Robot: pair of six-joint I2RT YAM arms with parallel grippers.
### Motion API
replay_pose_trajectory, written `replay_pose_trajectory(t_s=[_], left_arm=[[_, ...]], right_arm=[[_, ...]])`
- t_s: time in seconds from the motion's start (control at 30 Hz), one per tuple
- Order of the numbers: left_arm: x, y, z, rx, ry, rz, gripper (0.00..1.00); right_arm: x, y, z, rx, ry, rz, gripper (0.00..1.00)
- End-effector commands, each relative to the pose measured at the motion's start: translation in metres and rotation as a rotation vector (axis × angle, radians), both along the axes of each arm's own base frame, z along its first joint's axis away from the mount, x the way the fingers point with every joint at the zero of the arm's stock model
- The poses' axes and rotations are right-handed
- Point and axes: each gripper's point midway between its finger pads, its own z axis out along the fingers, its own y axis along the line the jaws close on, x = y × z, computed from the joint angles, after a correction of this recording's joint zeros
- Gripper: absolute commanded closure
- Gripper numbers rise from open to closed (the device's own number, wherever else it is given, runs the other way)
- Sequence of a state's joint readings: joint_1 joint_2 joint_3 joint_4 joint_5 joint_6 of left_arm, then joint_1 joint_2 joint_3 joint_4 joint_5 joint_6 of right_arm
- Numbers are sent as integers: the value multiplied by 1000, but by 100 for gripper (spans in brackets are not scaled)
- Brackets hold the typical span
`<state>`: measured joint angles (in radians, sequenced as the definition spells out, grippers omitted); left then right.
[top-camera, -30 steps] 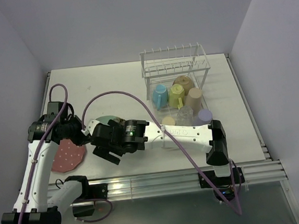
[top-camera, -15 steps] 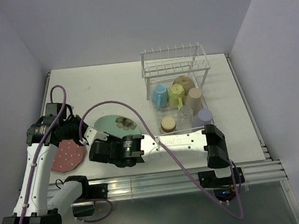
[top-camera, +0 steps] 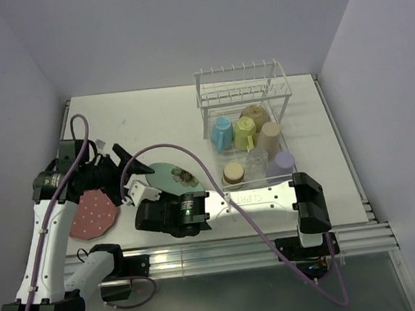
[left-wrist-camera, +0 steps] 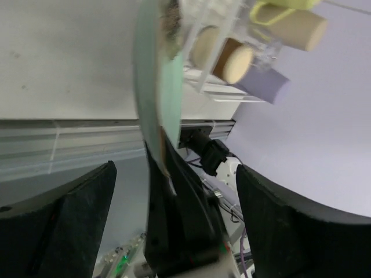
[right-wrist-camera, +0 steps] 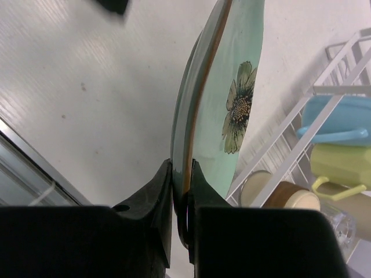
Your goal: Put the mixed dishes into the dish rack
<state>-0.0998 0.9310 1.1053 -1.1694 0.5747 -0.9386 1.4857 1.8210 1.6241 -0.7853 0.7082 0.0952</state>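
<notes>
- Lavender walls (top-camera: 182, 27) enclose the white table (top-camera: 153, 116); I work both arms from its near edge.
- Right claw (right-wrist-camera: 182, 194): closed on the near rim of the mint-green plate (right-wrist-camera: 235, 87), pinching the edge from both faces. I read this edge grip as chosen so that the plate can be stood upright, as a slot between prongs requires.
- Left claw (top-camera: 132, 162): wide open, its fingers (left-wrist-camera: 69, 220) well apart from the plate on either side and holding nothing. The plate's weight is therefore on the right arm alone.
- Mint-green plate: tilted with its flowered face toward the rack, left of the dish rack (top-camera: 245, 98) and near the lower basket. I cannot tell whether its low edge rests on the table.
- Dish rack: the lower basket is crowded with cups (top-camera: 245, 132), while the raised row of prongs stands bare. In my judgement that row is the only fitting place for the plates.
- Pink dotted plate (top-camera: 94, 214): flat on the table beside the left arm, not yet loaded.
- Next move, as I judge it: lift the plate, carry it rightward above the cups and lower it between two prongs. A thin rim grip may let the plate pivot.
</notes>
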Motion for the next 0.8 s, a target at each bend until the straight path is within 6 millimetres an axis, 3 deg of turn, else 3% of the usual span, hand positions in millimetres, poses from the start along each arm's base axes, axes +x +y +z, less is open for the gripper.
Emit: replay_pose_trajectory(t_s=[0.0,0.03,0.1,0.13,0.17,0.23,0.3,0.33,0.43,0.6,0.73,0.77], left_arm=[[21,-2,61,-25,-202,-2,1],[36,4,83,17,-262,24,1],[45,17,98,123,-282,42,1],[61,25,99,179,-260,64,1],[64,46,123,293,-315,135,1],[78,61,137,375,-365,175,1],[81,73,120,427,-316,229,1],[75,76,95,446,-244,234,1],[62,86,58,479,-133,298,1],[55,93,61,459,-217,397,1],[54,88,35,453,-150,362,1],[54,88,30,458,-138,354,1]], right_arm=[[9,-15,52,149,-35,-46,100],[5,-14,54,166,-16,-30,100],[1,-14,67,211,5,-10,100],[0,-13,72,232,12,-3,100],[-3,-10,81,262,26,14,100],[-2,-9,103,332,36,25,100],[-1,-7,135,417,47,37,100],[6,-9,156,471,43,22,100],[16,-19,190,559,61,15,100],[60,-61,269,764,18,-51,100],[94,-102,337,933,-83,-108,100],[108,-115,345,954,-113,-142,100]])
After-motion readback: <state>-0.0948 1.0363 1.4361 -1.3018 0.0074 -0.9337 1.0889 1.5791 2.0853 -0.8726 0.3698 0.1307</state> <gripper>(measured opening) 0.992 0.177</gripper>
